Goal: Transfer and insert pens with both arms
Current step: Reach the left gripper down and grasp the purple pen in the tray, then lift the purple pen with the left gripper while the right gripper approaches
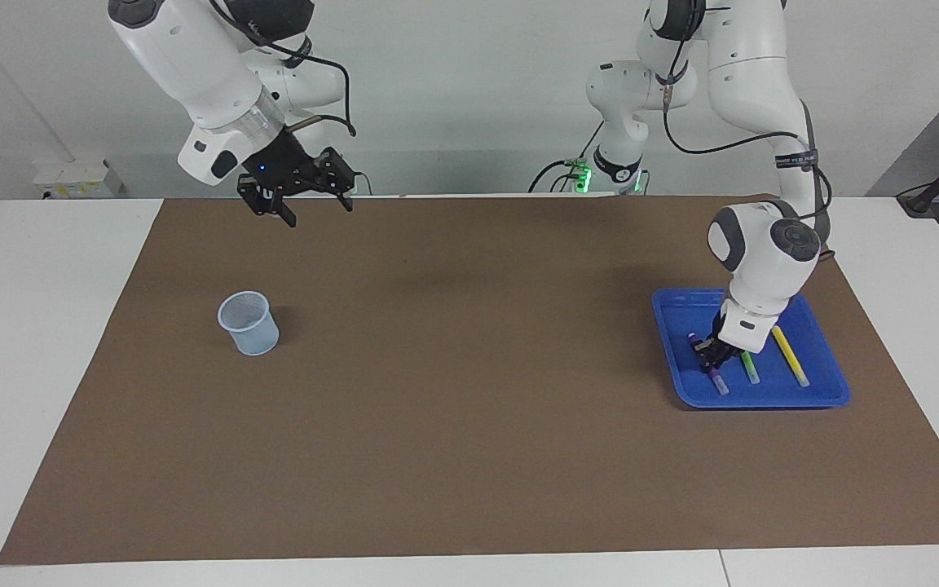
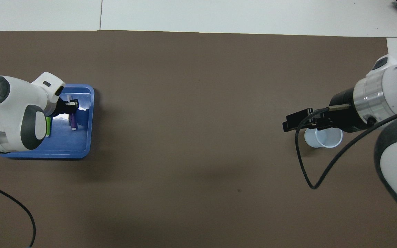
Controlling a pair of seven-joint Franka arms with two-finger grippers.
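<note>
All three pens sit in a blue tray at the left arm's end of the surface. The purple pen has the left pincer right down on it, fingers either side of its middle, though whether they're actually squeezing it I can't tell. The green pen lies just beside it, and the yellow pen next to that, all roughly parallel.

From overhead the left arm's big white wrist covers most of the tray: the yellow one is hidden completely, the green one is just a sliver, and only the purple one shows properly.

The right pincer hangs up in the air, fingers spread apart and holding nothing. Overhead it overlaps a pale plastic cup, but the facing view shows the cup standing upright on its own, well clear below.

Everything's on a brown mat over a white surface, with a plain pale wall at the robots' end.
</note>
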